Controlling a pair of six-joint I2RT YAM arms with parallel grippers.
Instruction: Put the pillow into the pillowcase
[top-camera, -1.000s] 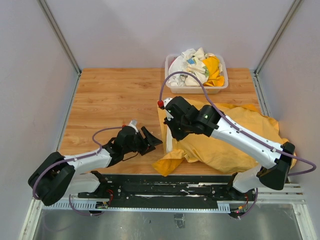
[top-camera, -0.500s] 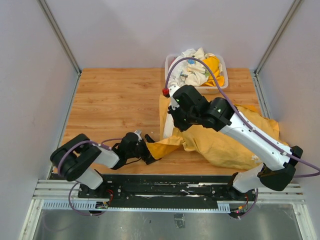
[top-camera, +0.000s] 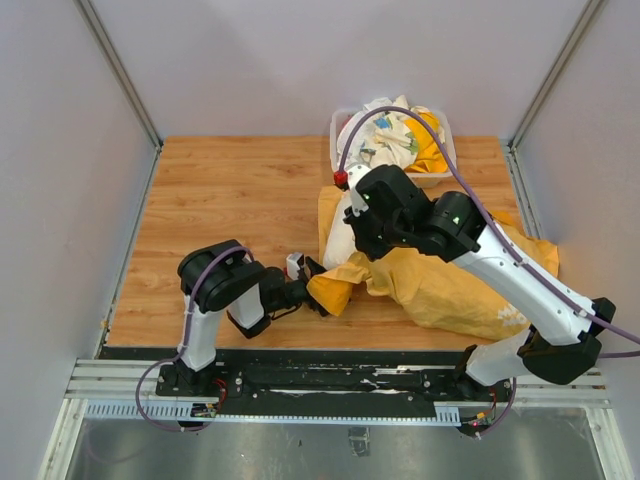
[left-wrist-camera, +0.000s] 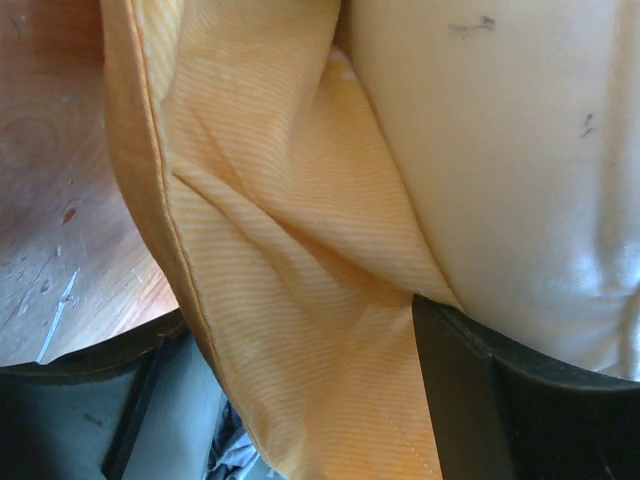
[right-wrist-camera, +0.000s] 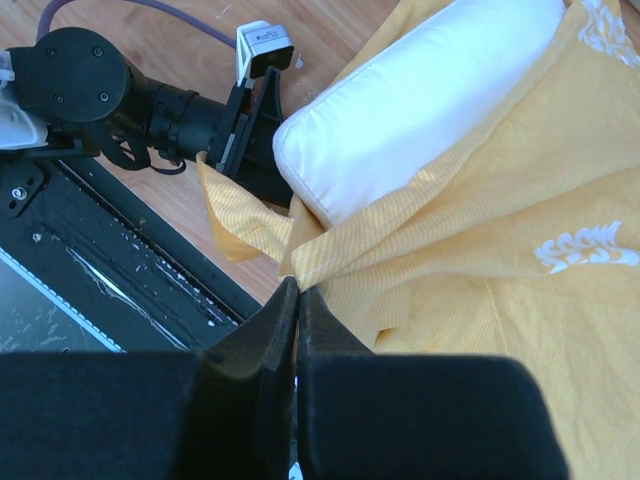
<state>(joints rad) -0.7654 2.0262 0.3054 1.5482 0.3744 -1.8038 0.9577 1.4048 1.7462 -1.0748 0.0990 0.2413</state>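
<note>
The orange-yellow pillowcase (top-camera: 450, 285) lies crumpled at the table's right. The cream-white pillow (top-camera: 341, 232) pokes out of its left opening, partly inside. My right gripper (right-wrist-camera: 299, 285) is shut on the pillowcase hem (right-wrist-camera: 330, 250), holding it up just below the pillow's end (right-wrist-camera: 420, 100). My left gripper (top-camera: 310, 281) is open at the pillowcase's near-left corner. In the left wrist view, loose orange cloth (left-wrist-camera: 290, 300) hangs between its spread fingers (left-wrist-camera: 470, 400), with the pillow (left-wrist-camera: 500, 150) pressed against the right one. The pillowcase's white print shows; the pillow's bear face is hidden.
A clear plastic bin (top-camera: 337, 150) with white and yellow patterned cloths stands at the back, just behind the right arm. Bare wooden table (top-camera: 220, 190) stretches to the left. The black base rail (top-camera: 330, 375) runs along the near edge.
My left arm has folded back and its gripper has slid right to the pillowcase's corner, opening wider. My right gripper has pulled the hem up and away, and more of the pillow shows.
</note>
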